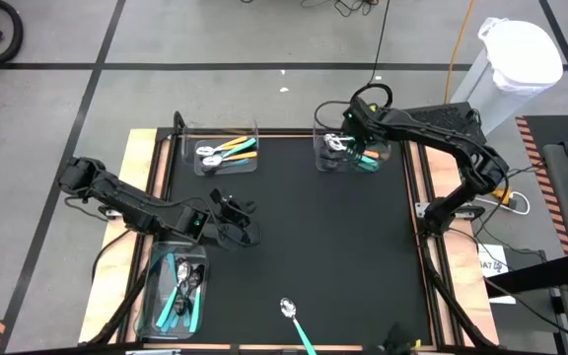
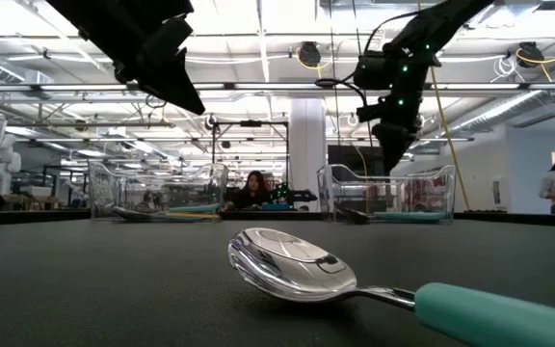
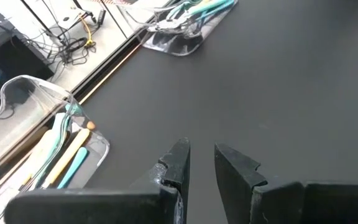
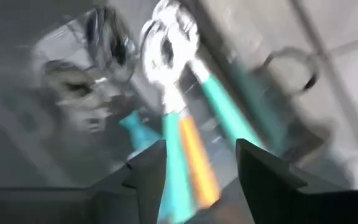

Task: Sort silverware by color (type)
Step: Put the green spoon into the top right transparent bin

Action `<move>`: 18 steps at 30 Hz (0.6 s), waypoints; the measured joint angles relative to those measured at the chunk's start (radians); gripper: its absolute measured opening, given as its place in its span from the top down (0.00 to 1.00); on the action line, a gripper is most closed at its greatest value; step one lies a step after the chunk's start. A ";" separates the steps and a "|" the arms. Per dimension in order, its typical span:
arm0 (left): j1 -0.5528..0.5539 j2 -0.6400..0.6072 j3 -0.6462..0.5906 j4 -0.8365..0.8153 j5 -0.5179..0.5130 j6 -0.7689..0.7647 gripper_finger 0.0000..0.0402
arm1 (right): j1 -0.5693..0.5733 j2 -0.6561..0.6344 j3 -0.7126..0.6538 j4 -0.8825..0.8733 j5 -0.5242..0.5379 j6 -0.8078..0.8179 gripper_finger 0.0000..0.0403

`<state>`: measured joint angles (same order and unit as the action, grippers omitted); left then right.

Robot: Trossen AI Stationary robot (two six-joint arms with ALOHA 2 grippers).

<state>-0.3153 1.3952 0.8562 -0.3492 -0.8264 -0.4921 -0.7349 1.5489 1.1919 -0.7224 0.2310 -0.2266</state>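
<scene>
One teal-handled spoon (image 1: 295,319) lies flat on the black mat at the near edge, and its shiny bowl (image 2: 292,265) fills the low view. More spoons lie in three clear bins. My right gripper (image 1: 340,144) hovers open above the far right bin (image 1: 348,158). In the right wrist view, teal and orange handles (image 4: 188,149) show in the bin beyond its spread fingers (image 4: 197,168). My left gripper (image 3: 201,163) hangs above the bare mat left of centre (image 1: 237,215), slightly open and holding nothing.
The far left bin (image 1: 227,155) holds orange and teal-handled spoons. The near left bin (image 1: 176,288) holds teal and light blue ones. Wooden strips edge the mat on both sides. The middle of the mat (image 1: 323,237) is bare. People sit in the room beyond the far edge.
</scene>
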 joint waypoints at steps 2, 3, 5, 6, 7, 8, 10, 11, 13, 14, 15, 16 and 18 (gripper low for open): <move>0.002 0.000 0.000 0.000 0.000 0.000 0.82 | 0.031 -0.014 0.000 -0.061 -0.030 0.125 0.55; 0.004 0.000 0.000 0.000 0.000 0.004 0.82 | 0.051 -0.023 0.000 -0.082 -0.058 0.167 0.55; 0.008 0.000 0.000 0.000 0.000 0.018 0.82 | 0.098 -0.045 0.000 -0.120 -0.104 0.228 0.56; 0.009 0.000 0.000 0.000 0.001 0.026 0.82 | 0.126 -0.058 0.000 -0.124 -0.105 0.250 0.57; 0.009 0.000 0.000 0.000 0.001 0.026 0.82 | 0.156 -0.072 0.000 -0.120 -0.100 0.266 0.58; 0.009 0.000 0.000 0.000 0.001 0.026 0.82 | 0.184 -0.086 0.000 -0.113 -0.089 0.282 0.59; 0.008 0.000 0.000 0.000 0.003 0.026 0.82 | 0.243 -0.111 0.000 -0.102 -0.071 0.331 0.62; 0.008 0.000 0.000 0.000 0.004 0.026 0.82 | 0.273 -0.121 0.000 -0.091 -0.073 0.357 0.63; 0.005 0.000 0.000 0.000 0.007 0.026 0.82 | 0.336 -0.134 0.000 -0.065 -0.075 0.418 0.65; 0.001 0.000 0.000 0.000 0.012 0.026 0.82 | 0.371 -0.135 0.000 -0.056 -0.075 0.446 0.66; -0.002 0.000 0.000 0.000 0.015 0.026 0.82 | 0.405 -0.134 0.000 -0.051 -0.075 0.468 0.67; -0.008 0.000 0.000 0.000 0.016 0.026 0.82 | 0.439 -0.132 0.000 -0.051 -0.075 0.493 0.68; -0.020 0.000 0.000 0.000 0.018 0.026 0.82 | 0.509 -0.123 -0.012 -0.025 -0.077 0.553 0.69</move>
<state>-0.3353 1.3952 0.8562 -0.3496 -0.8085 -0.4664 -0.2256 1.4260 1.1801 -0.7476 0.1539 0.3261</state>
